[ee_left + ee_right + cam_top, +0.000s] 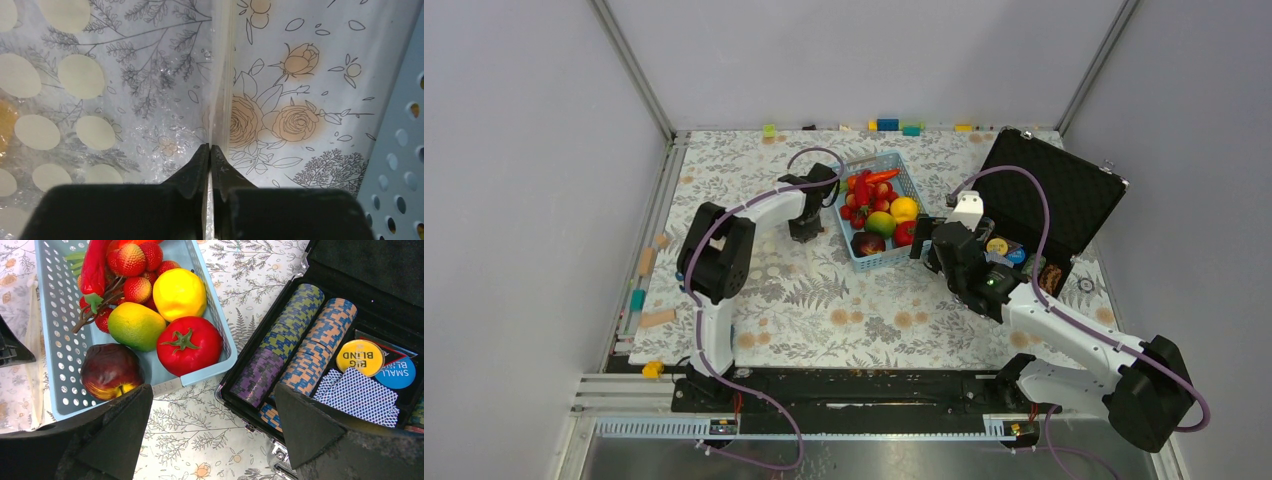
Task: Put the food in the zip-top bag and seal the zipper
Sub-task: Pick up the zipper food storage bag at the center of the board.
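May lose the slick zip-top bag (75,115) rim pinched in the left gripper (210,150) when lifting; right gripper (212,392) gaping, empty.

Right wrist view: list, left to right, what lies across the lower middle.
Dark red apple → red tomato → purple chip stack → yellow BIG BLIND disc.

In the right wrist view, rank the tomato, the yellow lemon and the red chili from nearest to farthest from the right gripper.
From the open right gripper, facing the blue basket:
1. Tomato, just ahead in the basket's near right corner.
2. Lemon, right behind the tomato, along the right wall.
3. Chili pepper, at the far left.
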You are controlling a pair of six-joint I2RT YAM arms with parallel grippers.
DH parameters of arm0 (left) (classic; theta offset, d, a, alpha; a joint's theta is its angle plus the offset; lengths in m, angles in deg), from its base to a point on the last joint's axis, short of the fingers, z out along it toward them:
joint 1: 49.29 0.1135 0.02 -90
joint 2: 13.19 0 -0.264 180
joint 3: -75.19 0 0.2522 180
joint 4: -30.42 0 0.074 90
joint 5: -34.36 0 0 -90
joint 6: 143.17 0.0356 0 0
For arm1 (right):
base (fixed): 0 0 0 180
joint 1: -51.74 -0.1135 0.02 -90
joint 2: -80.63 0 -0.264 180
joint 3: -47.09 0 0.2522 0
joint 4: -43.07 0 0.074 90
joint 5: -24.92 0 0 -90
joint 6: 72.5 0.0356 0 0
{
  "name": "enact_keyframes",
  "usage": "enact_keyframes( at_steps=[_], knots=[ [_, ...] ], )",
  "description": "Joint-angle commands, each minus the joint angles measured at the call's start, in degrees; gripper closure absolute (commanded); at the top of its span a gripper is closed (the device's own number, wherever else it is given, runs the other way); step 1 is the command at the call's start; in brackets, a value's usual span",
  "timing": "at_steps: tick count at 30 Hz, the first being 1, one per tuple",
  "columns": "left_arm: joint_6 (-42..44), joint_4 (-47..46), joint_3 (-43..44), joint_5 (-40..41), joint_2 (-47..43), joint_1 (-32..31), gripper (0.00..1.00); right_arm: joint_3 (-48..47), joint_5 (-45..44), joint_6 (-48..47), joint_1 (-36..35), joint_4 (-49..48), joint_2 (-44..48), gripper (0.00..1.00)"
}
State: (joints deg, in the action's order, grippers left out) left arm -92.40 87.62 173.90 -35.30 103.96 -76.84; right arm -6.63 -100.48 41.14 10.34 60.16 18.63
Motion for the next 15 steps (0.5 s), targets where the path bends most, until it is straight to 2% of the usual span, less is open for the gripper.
enact_keyframes(
  at_steps=[1,5,9,15],
  knots=[
    [-0.1,-0.3,2.2,-0.1,-0.5,-0.3,1.0,-0.1,-3.1,0.9,0.4,-1.0,0.2,0.0],
    [0.2,-0.5,1.4,-1.0,-2.3,-0.4,1.0,-0.3,-2.4,1.1,0.4,-0.6,0.2,0.0],
    [1.0,-1.3,-2.2,-2.2,-7.8,-1.0,1.0,-0.4,1.2,1.3,0.4,-0.8,0.6,0.0],
    [1.4,-4.5,-11.9,-7.0,-24.4,-1.8,1.0,-0.7,9.1,0.9,0.4,-2.6,0.2,0.0]
  ],
)
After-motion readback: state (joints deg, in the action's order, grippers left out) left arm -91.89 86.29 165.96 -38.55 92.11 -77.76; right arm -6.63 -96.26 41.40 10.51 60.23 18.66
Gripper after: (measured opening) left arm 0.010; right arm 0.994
